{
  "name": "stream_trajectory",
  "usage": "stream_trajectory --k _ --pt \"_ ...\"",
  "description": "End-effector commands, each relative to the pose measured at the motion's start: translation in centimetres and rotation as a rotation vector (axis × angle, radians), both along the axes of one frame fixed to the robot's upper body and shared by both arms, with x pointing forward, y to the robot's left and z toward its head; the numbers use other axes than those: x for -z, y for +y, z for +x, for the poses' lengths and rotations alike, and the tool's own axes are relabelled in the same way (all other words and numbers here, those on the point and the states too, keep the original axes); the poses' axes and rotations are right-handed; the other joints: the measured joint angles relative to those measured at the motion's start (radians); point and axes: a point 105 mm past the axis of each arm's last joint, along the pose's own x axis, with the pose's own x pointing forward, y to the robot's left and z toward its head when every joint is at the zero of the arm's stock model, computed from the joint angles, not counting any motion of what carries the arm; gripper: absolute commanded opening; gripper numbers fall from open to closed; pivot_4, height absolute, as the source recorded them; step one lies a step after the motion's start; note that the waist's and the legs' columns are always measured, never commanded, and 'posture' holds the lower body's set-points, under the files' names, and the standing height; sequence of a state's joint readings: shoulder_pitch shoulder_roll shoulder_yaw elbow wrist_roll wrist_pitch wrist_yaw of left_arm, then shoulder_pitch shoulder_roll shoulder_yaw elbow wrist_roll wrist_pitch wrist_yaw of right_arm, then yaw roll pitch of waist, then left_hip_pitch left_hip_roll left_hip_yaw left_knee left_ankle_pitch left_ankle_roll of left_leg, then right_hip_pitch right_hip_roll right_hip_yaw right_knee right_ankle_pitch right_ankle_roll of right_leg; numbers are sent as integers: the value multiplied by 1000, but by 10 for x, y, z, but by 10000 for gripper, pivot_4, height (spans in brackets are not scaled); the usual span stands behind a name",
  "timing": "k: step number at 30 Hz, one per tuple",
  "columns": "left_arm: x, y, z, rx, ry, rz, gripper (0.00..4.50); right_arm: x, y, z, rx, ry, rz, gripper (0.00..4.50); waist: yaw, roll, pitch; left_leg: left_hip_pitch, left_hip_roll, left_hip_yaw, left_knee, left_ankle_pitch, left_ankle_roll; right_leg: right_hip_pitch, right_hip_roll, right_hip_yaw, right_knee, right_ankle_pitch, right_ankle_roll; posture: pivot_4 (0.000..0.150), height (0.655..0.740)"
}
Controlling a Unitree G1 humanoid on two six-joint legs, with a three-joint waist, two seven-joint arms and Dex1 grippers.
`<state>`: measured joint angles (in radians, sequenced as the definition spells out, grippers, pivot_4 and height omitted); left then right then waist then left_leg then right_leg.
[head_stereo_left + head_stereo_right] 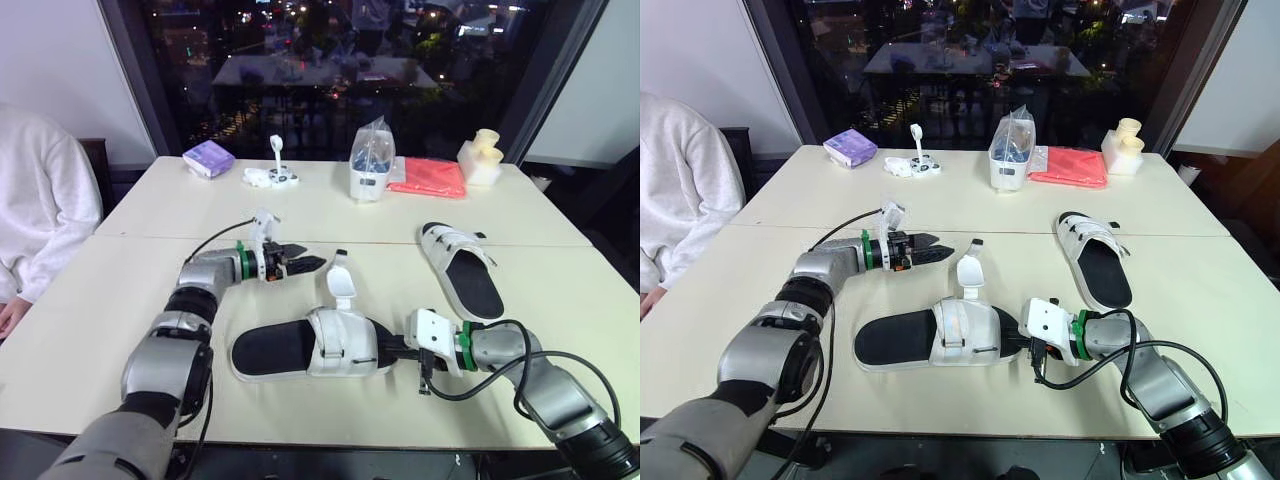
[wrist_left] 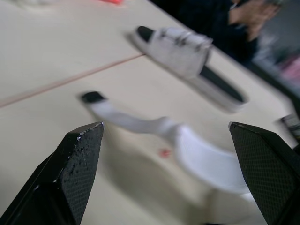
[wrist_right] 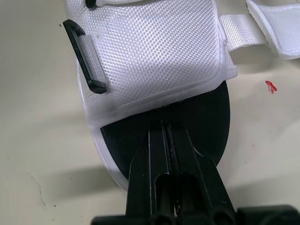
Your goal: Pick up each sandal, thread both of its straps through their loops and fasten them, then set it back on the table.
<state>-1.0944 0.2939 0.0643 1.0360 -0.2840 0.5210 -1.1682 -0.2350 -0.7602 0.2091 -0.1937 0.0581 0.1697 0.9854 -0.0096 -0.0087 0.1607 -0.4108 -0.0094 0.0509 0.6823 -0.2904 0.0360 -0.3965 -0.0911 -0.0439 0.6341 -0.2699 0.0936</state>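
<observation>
The right gripper (image 3: 165,127) is over the near part of the tabletop (image 1: 100,300). Its fingers (image 3: 154,159) are pressed together and lie flat on the black footbed of the near sandal (image 1: 300,348), with the tips at the hem of its white upper. The sandal lies lengthwise parallel to the near edge, well in from it. One strap (image 1: 340,285) is undone and stands up from the sandal's far side, and a black loop (image 3: 84,56) on the upper is empty.

The left gripper (image 1: 312,265) hovers near the middle of the tabletop, just left of the loose strap. Its fingers are spread wide and hold nothing. The other sandal (image 1: 460,268) lies well apart, toward the right edge.

The main risk, as I judge it, is the hold on the sandal. The closed right fingers only rest on the footbed, so a tug on the strap could drag or turn the sandal, possibly toward the near edge. The strap is limp and could fold away from the open left fingers or catch on the upper before it reaches the loop.

The right fingertips are hidden at the hem, so I cannot tell whether they pinch any fabric. The near sandal's second strap is hard to make out. The left wrist view is smeared, and I cannot confirm that the far sandal's straps are fastened.
</observation>
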Motion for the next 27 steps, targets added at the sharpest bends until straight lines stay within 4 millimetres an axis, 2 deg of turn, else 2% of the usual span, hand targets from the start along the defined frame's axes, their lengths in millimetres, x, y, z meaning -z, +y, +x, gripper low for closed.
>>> stream_trajectory --k 1,4,7,10,15,22,27 --pt "-9 -7 -6 36 123 -65 44416 6 -1 -1 4 20 -16 0 0 0 0 0 0 0 0 0 0 0 0 0 0 0 0 1500 7400" --pt "2 -17 -9 33 218 -44 44416 5 -1 0 5 18 -18 0 1 0 0 0 0 0 1 0 0 0 3 0 0 0 1 1500 7400" --pt "8 -25 -11 45 224 -27 44416 5 -1 0 6 17 -18 0 1 -1 0 0 0 0 1 0 0 0 3 0 0 0 1 1500 7400" --pt "12 -42 -13 64 231 -45 44416 6 -1 -1 8 16 -19 0 2 -1 0 0 1 0 1 0 0 0 3 1 0 0 1 1500 7400" --pt "4 -68 -10 52 274 -146 44416 5 0 -1 10 13 -19 0 2 -1 0 0 1 0 1 0 0 0 2 1 0 0 1 1500 7400" --pt "-19 -82 5 -61 294 -307 44416 5 0 -1 14 9 -20 0 2 -1 0 0 1 0 1 0 -1 0 2 1 0 1 2 1500 7400" --pt "-40 -85 11 -75 270 -389 44416 5 -1 0 18 6 -22 0 2 -1 0 0 1 0 1 3 -5 0 2 1 0 1 2 1500 7400"
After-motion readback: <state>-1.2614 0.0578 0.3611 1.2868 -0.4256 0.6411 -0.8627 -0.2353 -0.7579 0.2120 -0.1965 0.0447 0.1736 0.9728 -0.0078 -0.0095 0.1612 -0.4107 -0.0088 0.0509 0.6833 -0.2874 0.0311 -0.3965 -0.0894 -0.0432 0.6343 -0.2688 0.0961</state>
